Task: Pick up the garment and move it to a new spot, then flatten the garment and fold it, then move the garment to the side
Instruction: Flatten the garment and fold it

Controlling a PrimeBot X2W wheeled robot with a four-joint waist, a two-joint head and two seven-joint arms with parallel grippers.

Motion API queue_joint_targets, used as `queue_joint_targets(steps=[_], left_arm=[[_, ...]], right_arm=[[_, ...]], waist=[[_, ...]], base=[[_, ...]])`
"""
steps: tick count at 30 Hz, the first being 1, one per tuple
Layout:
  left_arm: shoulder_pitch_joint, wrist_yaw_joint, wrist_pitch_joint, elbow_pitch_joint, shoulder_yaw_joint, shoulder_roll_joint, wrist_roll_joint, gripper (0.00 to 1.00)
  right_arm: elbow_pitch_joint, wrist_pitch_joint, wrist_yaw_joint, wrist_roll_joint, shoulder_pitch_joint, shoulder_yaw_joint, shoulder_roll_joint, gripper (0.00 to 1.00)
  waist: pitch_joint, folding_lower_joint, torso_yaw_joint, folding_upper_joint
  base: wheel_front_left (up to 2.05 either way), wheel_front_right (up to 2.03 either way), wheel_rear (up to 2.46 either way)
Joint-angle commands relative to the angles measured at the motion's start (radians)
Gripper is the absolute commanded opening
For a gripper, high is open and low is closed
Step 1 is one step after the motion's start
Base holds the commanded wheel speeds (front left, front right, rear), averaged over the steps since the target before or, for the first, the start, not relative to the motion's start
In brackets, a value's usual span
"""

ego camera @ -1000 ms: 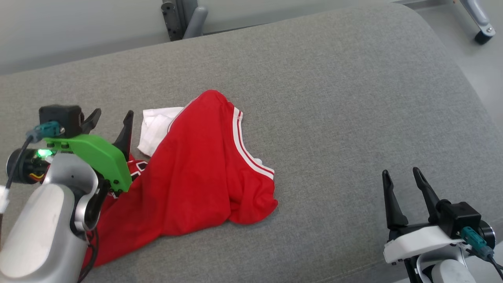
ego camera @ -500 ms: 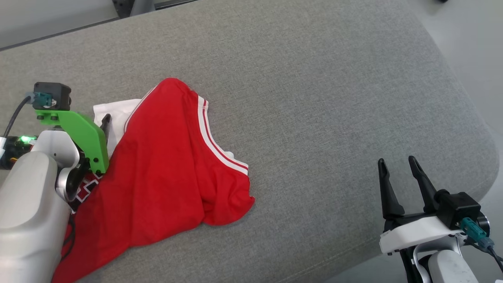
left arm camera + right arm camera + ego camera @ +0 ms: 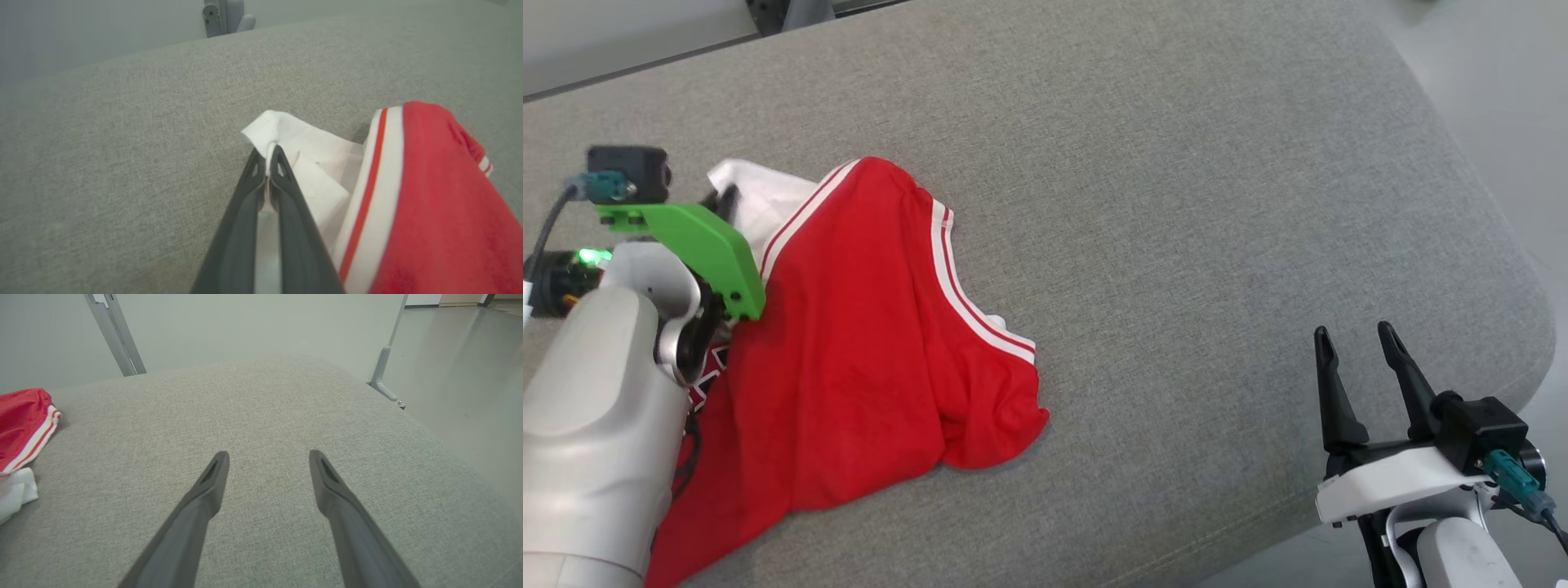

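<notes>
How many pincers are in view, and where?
2. The left pincer, at the head view's left, is shut on the garment's white corner; the right pincer stands open at lower right.

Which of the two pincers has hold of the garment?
The left pincer: it is shut on the white corner of the garment. The right pincer stands open above the bare grey cushion, apart from the cloth.

The print (image 3: 707, 374) on the garment (image 3: 866, 343) is mostly hidden behind the left arm (image 3: 596, 433) and unreadable.
</notes>
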Motion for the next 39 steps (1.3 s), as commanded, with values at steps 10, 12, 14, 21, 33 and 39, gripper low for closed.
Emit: queue_joint_targets(steps=[10,12,14,21,33,39], left_arm=[[-0.094,0.084,-0.208,-0.113,0.026,-0.028,0.042,0.0],[-0.094,0.089,-0.215,-0.153,0.019,-0.032,0.046,0.0],[-0.085,0.097,-0.213,-0.203,0.01,-0.043,0.05,0.0],[0.054,0.127,-0.166,-0.46,-0.067,-0.094,0.06,0.0],[0.479,0.129,-0.04,-0.703,-0.372,-0.158,0.077,0.0],[0.453,0.114,-0.095,-0.565,-0.434,-0.225,0.109,0.0]], right_arm=[[0.008,-0.003,0.0,-0.043,0.044,-0.015,-0.003,1.0],[0.009,-0.003,0.0,-0.051,0.049,-0.018,-0.003,1.0],[0.01,-0.003,0.0,-0.057,0.053,-0.018,-0.003,1.0],[0.015,-0.003,0.0,-0.065,0.074,-0.018,-0.003,1.0],[0.008,-0.003,0.0,-0.045,0.078,-0.031,-0.003,1.0],[0.01,-0.003,0.0,-0.035,0.057,-0.02,-0.003,1.0]], waist=[[-0.093,0.0,0.082,0.0],[-0.109,0.0,0.096,0.0],[-0.123,0.0,0.108,0.0],[-0.168,0.0,0.126,0.0],[-0.154,0.0,0.105,0.0],[-0.127,0.0,0.086,0.0]], base=[[0.0,0.0,0.0],[0.0,0.0,0.0],[0.0,0.0,0.0],[0.0,0.0,0.0],[0.0,0.0,0.0],[0.0,0.0,0.0]])
